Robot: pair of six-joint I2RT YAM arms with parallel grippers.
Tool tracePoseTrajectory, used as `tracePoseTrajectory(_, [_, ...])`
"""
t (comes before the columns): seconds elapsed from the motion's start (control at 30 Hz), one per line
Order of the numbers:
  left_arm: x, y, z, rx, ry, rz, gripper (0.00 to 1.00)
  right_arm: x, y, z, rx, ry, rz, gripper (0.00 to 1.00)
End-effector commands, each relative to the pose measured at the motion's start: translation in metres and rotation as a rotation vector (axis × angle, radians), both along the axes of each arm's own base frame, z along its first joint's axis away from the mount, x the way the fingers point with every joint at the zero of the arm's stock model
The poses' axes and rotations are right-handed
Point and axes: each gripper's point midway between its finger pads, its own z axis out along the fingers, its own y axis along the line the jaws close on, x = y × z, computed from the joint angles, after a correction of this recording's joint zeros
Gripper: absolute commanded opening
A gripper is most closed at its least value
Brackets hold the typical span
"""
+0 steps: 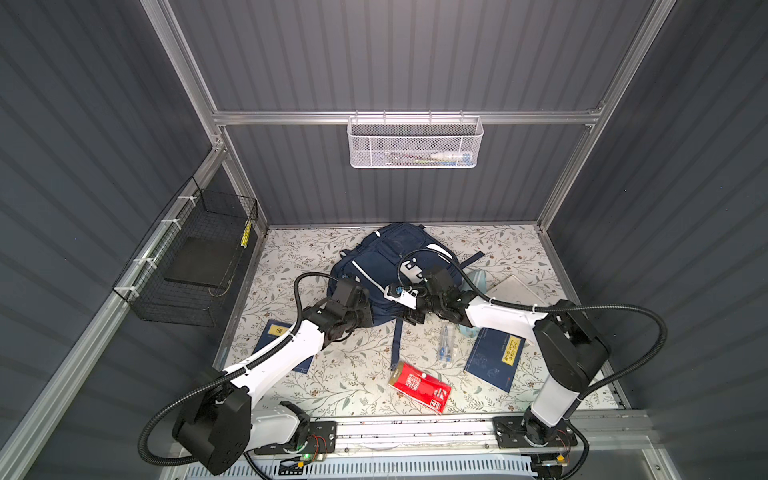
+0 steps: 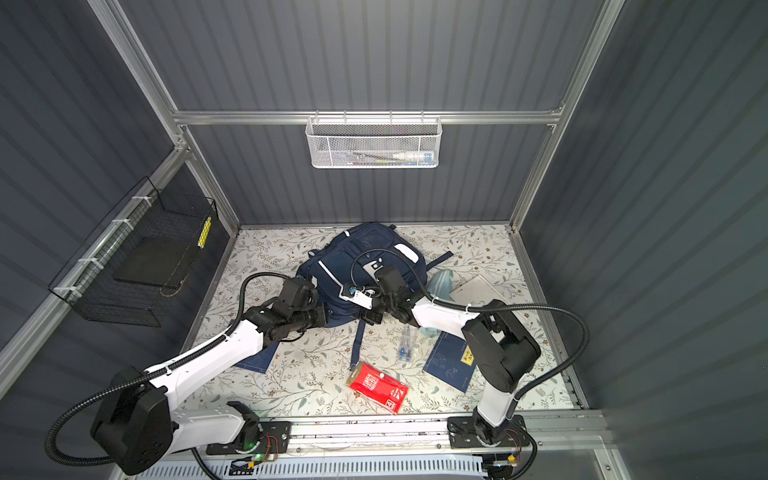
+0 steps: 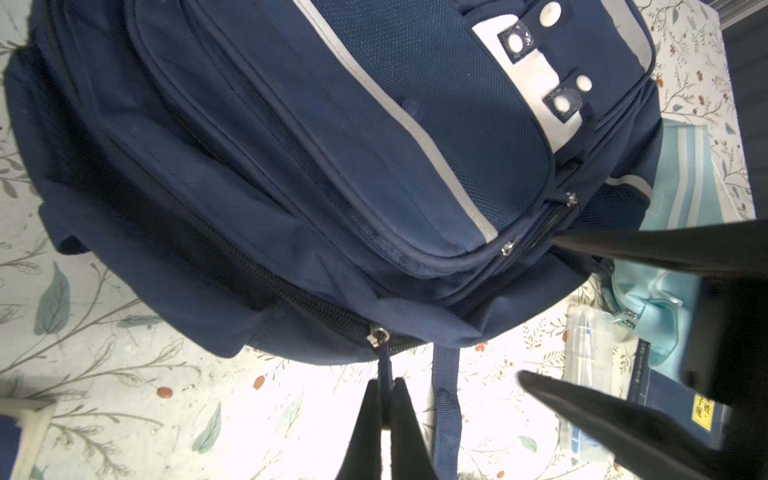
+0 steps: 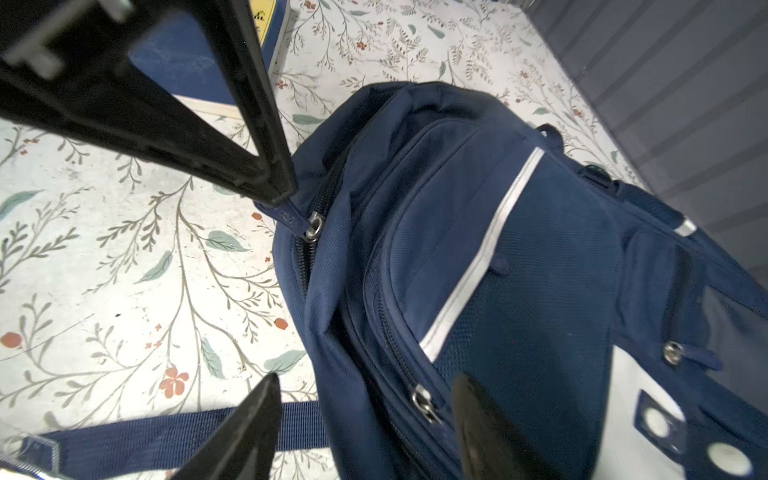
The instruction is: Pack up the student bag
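The navy student bag lies flat at the middle back of the floral table. It fills both wrist views. My left gripper is shut on the fabric zip pull of the main compartment, at the bag's near edge. My right gripper stands open. One finger is over the table beside a strap and the other is over the bag's front. A small metal zip slider lies between them, untouched.
Near the front lie a red packet, a clear pen case and a blue notebook. Another notebook lies under my left arm. A light-blue pouch sits right of the bag. A black wire basket hangs on the left wall.
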Motion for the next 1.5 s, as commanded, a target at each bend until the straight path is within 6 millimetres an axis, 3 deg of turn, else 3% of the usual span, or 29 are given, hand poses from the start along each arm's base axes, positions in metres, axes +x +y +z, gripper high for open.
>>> tracePoseTrajectory(0.0, [0.006,0.004,0.0,-0.009,-0.013,0.047,0.0,-0.007,0.024,0.004,0.029,0.026,0.058,0.67])
tracePoseTrajectory(0.07, [0.003,0.011,-0.007,0.008,-0.008,0.071,0.0,-0.004,0.032,-0.008,0.009,0.01,0.029,0.66])
tracePoseTrajectory(0.2, [-0.001,0.017,-0.015,0.02,0.002,0.095,0.0,0.035,0.021,-0.044,-0.123,-0.12,-0.177,0.54])
tracePoseTrajectory(0.23, [-0.002,0.019,-0.02,0.028,0.007,0.1,0.0,0.041,0.017,-0.047,-0.128,-0.138,-0.201,0.47])
tracePoseTrajectory(0.33, [-0.005,0.026,-0.04,0.059,0.014,0.113,0.0,0.042,0.012,-0.04,-0.1,-0.133,-0.195,0.03])
tracePoseTrajectory(0.37, [-0.005,0.029,-0.046,0.075,0.011,0.122,0.0,0.037,0.012,-0.036,-0.094,-0.117,-0.164,0.0])
tracePoseTrajectory(0.53, [0.011,0.063,-0.055,0.145,-0.015,0.198,0.0,0.004,0.011,-0.018,-0.058,-0.064,0.002,0.0])
tracePoseTrajectory(0.6, [0.024,0.077,-0.043,0.119,-0.04,0.226,0.0,-0.007,0.008,-0.022,-0.087,-0.045,0.066,0.0])
tracePoseTrajectory(0.73, [0.052,0.107,-0.011,0.164,-0.103,0.281,0.0,-0.009,-0.002,-0.023,-0.092,0.024,0.083,0.0])
tracePoseTrajectory(0.8, [0.06,0.096,-0.002,0.118,-0.131,0.229,0.0,-0.007,-0.001,-0.019,-0.072,0.047,0.082,0.0])
tracePoseTrajectory(0.93, [0.046,0.035,0.011,-0.121,-0.186,0.037,0.0,-0.002,0.007,-0.006,-0.032,0.104,0.063,0.0])
tracePoseTrajectory(1.07, [0.009,-0.007,-0.005,-0.123,-0.209,-0.049,0.26,0.005,0.013,0.003,0.003,0.156,0.023,0.0])
tracePoseTrajectory(1.2, [-0.005,-0.015,-0.022,-0.061,-0.239,-0.037,0.41,0.004,0.017,0.013,0.025,0.196,0.007,0.0])
tracePoseTrajectory(1.47, [0.0,-0.029,-0.011,-0.003,-0.305,-0.018,0.49,0.002,0.017,0.016,0.047,0.226,-0.011,0.0])
